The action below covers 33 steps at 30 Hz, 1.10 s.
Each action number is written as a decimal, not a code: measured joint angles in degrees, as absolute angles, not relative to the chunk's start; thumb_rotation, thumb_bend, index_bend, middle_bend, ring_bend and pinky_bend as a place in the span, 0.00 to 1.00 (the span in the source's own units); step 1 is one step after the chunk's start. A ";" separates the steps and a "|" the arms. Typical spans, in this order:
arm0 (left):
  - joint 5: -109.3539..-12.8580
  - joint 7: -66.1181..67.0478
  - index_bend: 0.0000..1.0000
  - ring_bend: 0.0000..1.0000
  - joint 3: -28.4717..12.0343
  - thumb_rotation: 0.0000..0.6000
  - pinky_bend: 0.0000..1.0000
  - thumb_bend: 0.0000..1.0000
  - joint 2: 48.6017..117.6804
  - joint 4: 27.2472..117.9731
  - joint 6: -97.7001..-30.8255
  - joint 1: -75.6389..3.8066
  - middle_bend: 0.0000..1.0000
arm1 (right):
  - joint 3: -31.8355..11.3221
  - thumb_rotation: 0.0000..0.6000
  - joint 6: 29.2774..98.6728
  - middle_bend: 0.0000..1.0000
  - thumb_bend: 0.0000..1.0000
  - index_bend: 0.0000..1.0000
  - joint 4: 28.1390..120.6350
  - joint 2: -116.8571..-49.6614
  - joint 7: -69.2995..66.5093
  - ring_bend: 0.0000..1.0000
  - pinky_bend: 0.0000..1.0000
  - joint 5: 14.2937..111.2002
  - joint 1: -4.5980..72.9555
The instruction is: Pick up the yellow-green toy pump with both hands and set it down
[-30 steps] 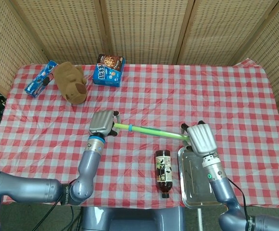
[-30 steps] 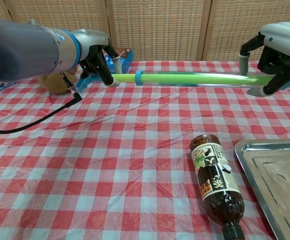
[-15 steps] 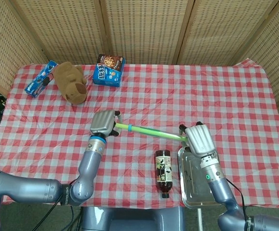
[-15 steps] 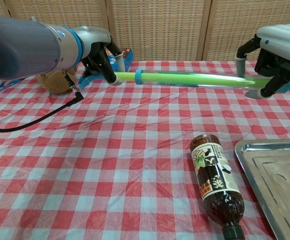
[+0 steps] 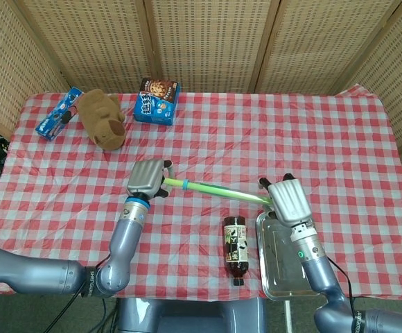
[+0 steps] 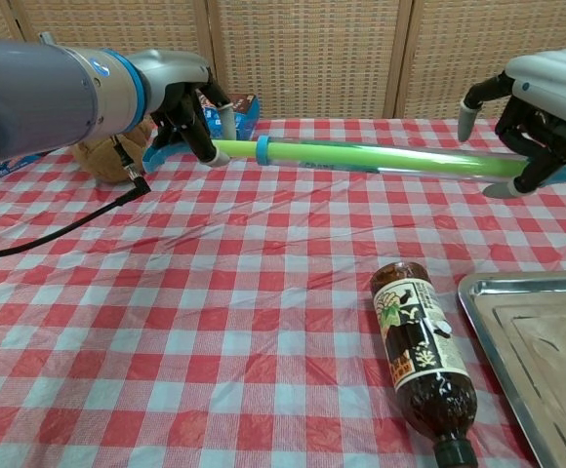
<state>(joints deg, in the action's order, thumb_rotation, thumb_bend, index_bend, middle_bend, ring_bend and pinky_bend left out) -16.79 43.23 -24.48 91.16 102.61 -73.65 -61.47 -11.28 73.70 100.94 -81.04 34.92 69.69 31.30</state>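
Note:
The yellow-green toy pump [image 5: 211, 189] [image 6: 361, 157] is a long thin tube with a blue ring and blue ends, held level above the checked cloth. My left hand [image 5: 147, 177] [image 6: 187, 109] grips its left end near the blue handle. My right hand [image 5: 288, 200] [image 6: 542, 97] grips its right end, fingers curled around the tube. The pump's tips are hidden under both hands in the head view.
A brown bottle [image 5: 235, 248] [image 6: 423, 361] lies on the table [image 5: 208, 139] below the pump. A metal tray [image 5: 284, 267] [image 6: 542, 341] sits at the front right. A brown plush [image 5: 102, 118], a cookie box [image 5: 157, 100] and a blue packet [image 5: 57, 113] lie at the back left.
Both hands have shifted the pump slightly to the left; its right end has tilted a little lower. The grips are loosening.

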 measured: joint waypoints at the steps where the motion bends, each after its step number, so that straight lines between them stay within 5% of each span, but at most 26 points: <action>1: -16.90 42.74 0.37 0.37 -24.49 1.00 0.34 0.52 90.96 102.86 -73.44 -61.22 0.31 | -11.34 1.00 73.67 0.46 0.30 0.17 100.91 -81.16 34.98 0.50 0.18 69.11 31.26; 3: -17.58 41.21 0.34 0.25 -24.38 1.00 0.26 0.52 90.46 103.56 -72.87 -60.45 0.22 | -11.49 1.00 73.51 0.31 0.28 0.09 100.91 -81.34 35.02 0.34 0.08 68.02 31.25; 12: -18.69 39.03 0.23 0.08 -22.94 1.00 0.12 0.50 88.05 105.19 -71.47 -58.38 0.07 | -11.64 1.00 73.57 0.05 0.25 0.03 99.95 -81.50 35.06 0.08 0.00 66.29 30.90; 22: -28.53 33.67 0.13 0.00 -18.93 1.00 0.00 0.42 83.37 109.59 -70.83 -53.09 0.00 | -9.26 1.00 76.34 0.00 0.24 0.01 99.87 -79.20 30.55 0.00 0.00 70.78 27.88; 24: -32.90 32.17 0.11 0.00 -17.27 1.00 0.00 0.36 82.37 110.50 -71.45 -51.32 0.00 | -8.33 1.00 77.22 0.00 0.23 0.01 99.52 -78.79 28.84 0.00 0.00 72.42 26.86; 27: -39.83 30.49 0.04 0.00 -14.44 1.00 0.00 0.12 81.11 111.30 -73.12 -48.61 0.00 | -6.55 1.00 79.23 0.00 0.21 0.00 98.48 -78.03 25.78 0.00 0.00 75.53 24.72; 33: -58.57 28.42 0.00 0.00 -5.40 1.00 0.00 0.03 78.70 110.82 -81.29 -40.50 0.00 | -4.07 1.00 83.22 0.00 0.18 0.00 96.24 -76.78 21.19 0.00 0.00 80.38 21.06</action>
<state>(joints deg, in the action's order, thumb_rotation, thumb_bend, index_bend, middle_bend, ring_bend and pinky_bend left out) -58.57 28.42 -5.40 78.70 110.82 -81.29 -40.50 -4.07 83.22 96.24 -76.78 21.19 80.38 21.06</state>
